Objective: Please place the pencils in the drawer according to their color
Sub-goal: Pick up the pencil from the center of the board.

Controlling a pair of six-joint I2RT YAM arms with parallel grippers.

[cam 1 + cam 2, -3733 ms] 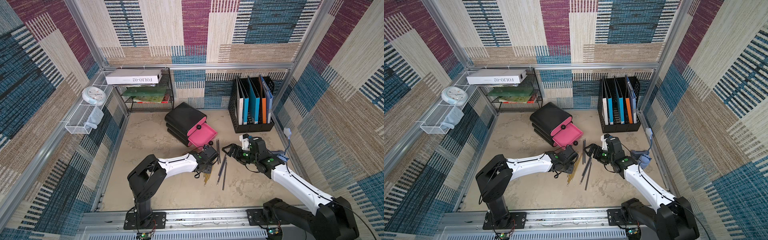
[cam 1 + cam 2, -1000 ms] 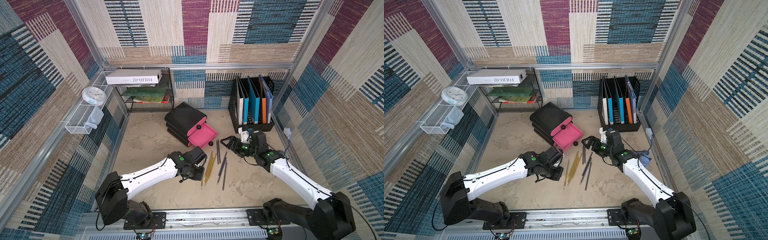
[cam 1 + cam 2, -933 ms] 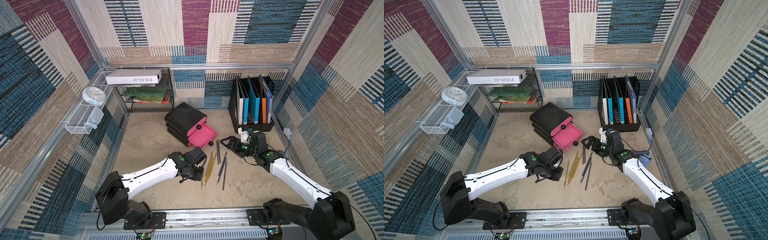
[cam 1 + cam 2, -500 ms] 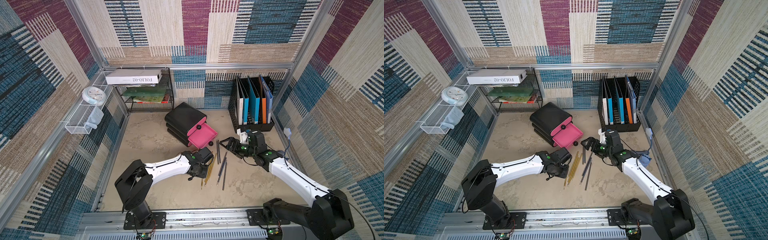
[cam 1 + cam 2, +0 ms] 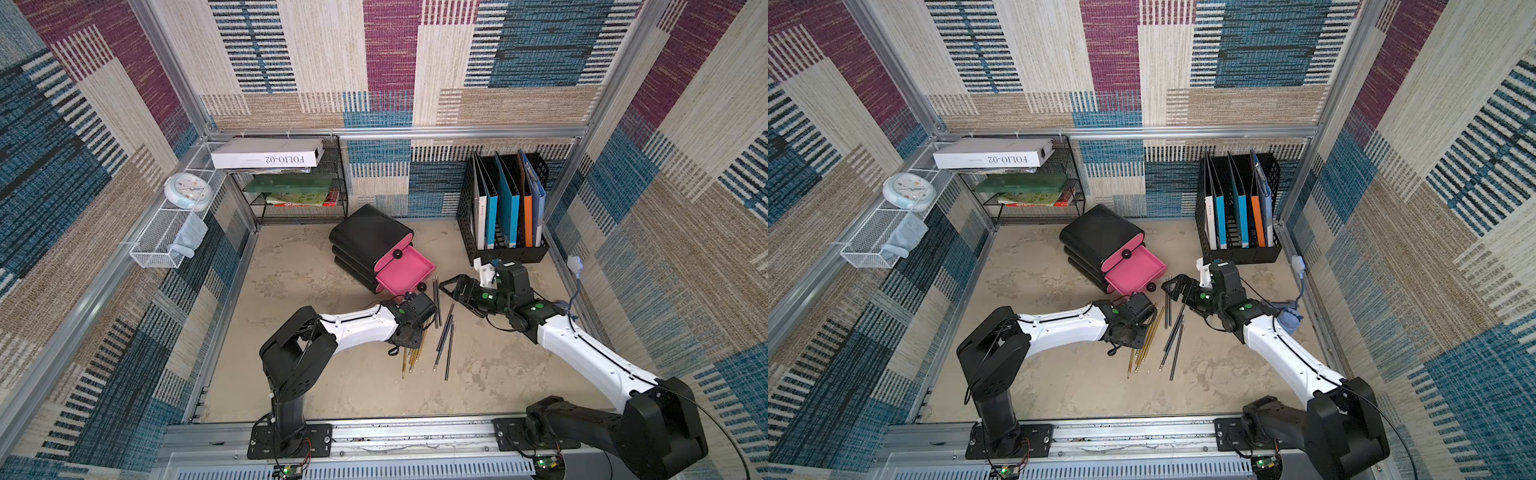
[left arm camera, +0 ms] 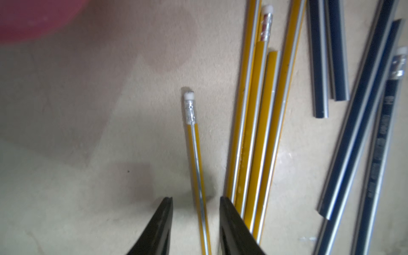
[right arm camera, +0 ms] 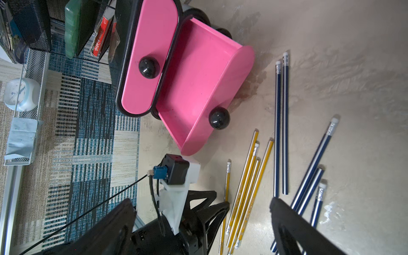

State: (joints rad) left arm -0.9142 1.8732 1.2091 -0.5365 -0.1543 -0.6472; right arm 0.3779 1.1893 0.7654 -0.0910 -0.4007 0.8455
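Left hand has swung onto yellow pencils, parted astride one.
Right hand released; pink drawer, 12 o'clock, bare; free counter at 6.

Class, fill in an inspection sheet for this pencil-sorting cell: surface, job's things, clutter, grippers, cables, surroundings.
Surface: beige tabletop, mottled.
Job's things: yellow pencils and navy pencils loose on the tabletop; pink drawer pulled out, empty; no green pencils seen.
Clutter: nothing seen.
Grippers: left gripper, jaws open astride a lone yellow pencil; right gripper open, holding nothing.
Cables: black lead at the left wrist camera; grey cable with white plug by the wall.
Surroundings: folder rack, mesh shelf, clock in wire basket, patterned walls.
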